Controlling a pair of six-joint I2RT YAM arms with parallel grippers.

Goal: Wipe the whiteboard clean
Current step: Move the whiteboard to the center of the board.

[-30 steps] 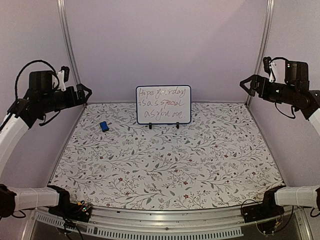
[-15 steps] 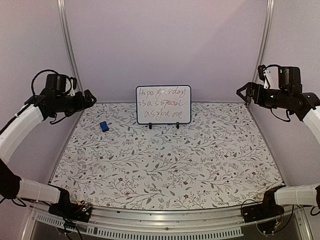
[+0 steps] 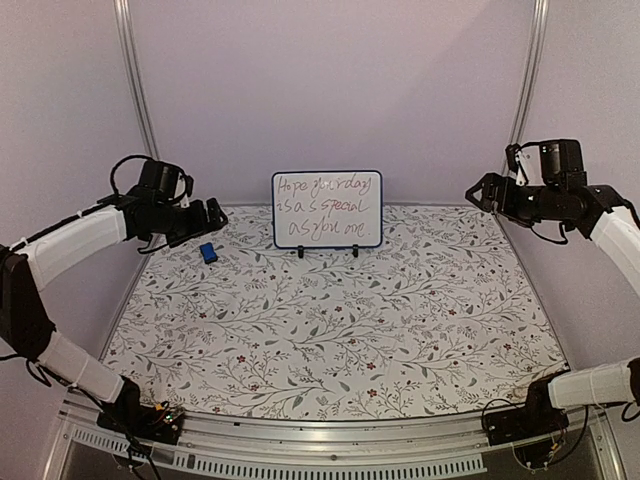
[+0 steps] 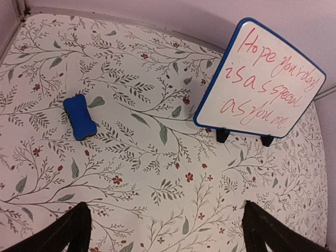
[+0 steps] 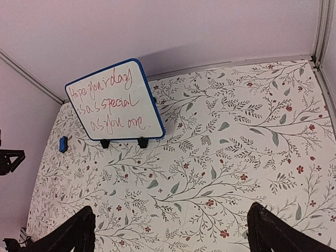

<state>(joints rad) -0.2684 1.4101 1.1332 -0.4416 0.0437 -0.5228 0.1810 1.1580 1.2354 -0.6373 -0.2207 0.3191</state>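
Grasping the blue eraser (image 3: 207, 252) left of the whiteboard (image 3: 327, 209) cleanly means lowering the left gripper (image 3: 216, 213), jaws apart and empty as on the right gripper (image 3: 476, 192), squarely across its narrow waist.

At the left of the top view, the left arm (image 3: 75, 240) reached toward the centre, its left fingers (image 3: 212, 210) spread wide. At the right, the right arm (image 3: 610, 225) hung higher, right fingers (image 3: 478, 187) likewise apart.

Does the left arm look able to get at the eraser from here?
Probably yes: the open left gripper hangs close to the eraser, which lies alone, with nothing between them; the whiteboard stands aside.
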